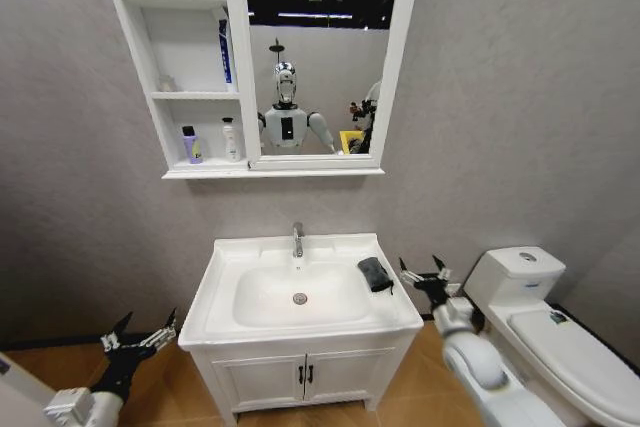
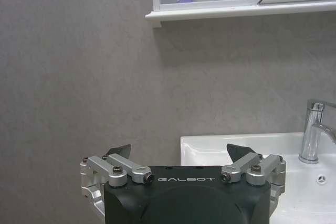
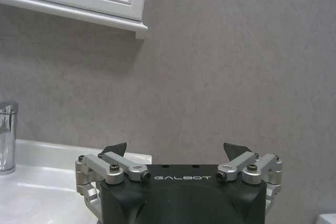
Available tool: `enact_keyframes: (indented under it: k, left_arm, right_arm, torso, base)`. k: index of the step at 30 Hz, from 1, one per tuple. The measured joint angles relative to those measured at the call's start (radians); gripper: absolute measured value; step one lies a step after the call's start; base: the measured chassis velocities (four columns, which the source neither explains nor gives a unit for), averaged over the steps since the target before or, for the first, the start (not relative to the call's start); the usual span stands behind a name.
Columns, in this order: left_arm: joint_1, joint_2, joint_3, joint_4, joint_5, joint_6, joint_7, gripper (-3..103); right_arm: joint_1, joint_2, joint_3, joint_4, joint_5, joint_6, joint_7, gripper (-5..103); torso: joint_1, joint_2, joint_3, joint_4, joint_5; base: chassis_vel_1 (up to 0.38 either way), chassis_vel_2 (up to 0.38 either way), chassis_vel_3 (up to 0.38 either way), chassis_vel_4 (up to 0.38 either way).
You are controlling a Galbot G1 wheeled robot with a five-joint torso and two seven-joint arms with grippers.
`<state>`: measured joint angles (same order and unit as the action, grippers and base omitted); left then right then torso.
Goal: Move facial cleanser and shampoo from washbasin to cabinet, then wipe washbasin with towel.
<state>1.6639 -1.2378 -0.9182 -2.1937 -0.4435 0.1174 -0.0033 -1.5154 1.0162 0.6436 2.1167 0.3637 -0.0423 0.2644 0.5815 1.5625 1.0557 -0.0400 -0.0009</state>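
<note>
1. Left gripper (image 1: 139, 333) open, empty, low off the washbasin's (image 1: 225, 322) left edge.
2. Two bottles (image 1: 231, 139) on the cabinet's (image 1: 138, 32) bottom shelf; wipe step likely due.
3. Towel (image 1: 375, 273) on basin's right rim.
4. Right gripper (image 1: 423, 272) open beside it; next needs reach and pinch.

Bathroom: washbasin (image 1: 225, 299), toilet (image 1: 560, 337), mirrored cabinet (image 1: 135, 67).

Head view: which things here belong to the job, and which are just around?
Job things:
- washbasin
- dark towel on the washbasin's right rim
- cabinet, two bottles on its bottom shelf
- left gripper, right gripper, both open and empty

Just around:
- toilet
- vanity doors
</note>
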Motion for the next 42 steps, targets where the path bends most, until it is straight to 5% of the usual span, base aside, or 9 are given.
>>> enact_keyframes:
  k: [5,15,42]
  left_arm:
    - [0.0,0.0,0.0,0.0,0.0,0.0,0.0,100]
    - [0.0,0.0,0.0,0.0,0.0,0.0,0.0,100]
    - [0.0,0.0,0.0,0.0,0.0,0.0,0.0,100]
  right_arm:
    - [-0.236,0.091,0.053,0.144,-0.058,0.026,0.004,100]
    - [-0.357,0.17,-0.004,0.233,-0.092,0.107,-0.031,100]
    - [-0.347,0.17,-0.01,0.224,-0.093,0.107,-0.033,100]
  torso:
    - [0.0,0.0,0.0,0.0003,0.0007]
    - [0.0,0.0,0.0,0.0004,0.0007]
    - [0.001,-0.001,0.001,0.0007,0.0009]
  base:
    - [0.0,0.0,0.0,0.0]
    - [0.0,0.0,0.0,0.0]
    - [0.006,-0.004,-0.006,0.004]
